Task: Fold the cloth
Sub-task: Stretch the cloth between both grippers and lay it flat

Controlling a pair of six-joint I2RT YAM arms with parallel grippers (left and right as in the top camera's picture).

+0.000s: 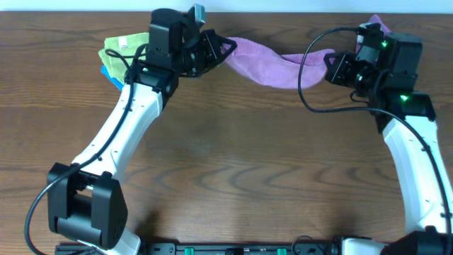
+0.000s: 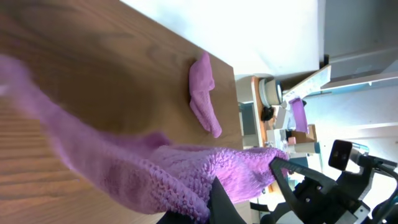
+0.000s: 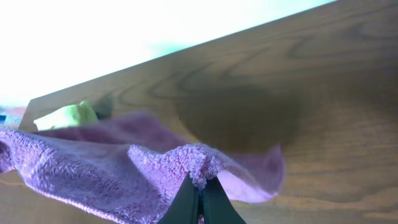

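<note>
Spreading step: left end effector (image 1: 224, 48), right end effector (image 1: 329, 69) each pinch the cloth (image 1: 263, 62), slung between them. Next, probably: lay it flat.

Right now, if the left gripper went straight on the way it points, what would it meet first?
The left gripper would first push into the pinkish-purple cloth it is shut on. Beyond that, its line seems to reach the right gripper on the other end; depth is unclear.
</note>
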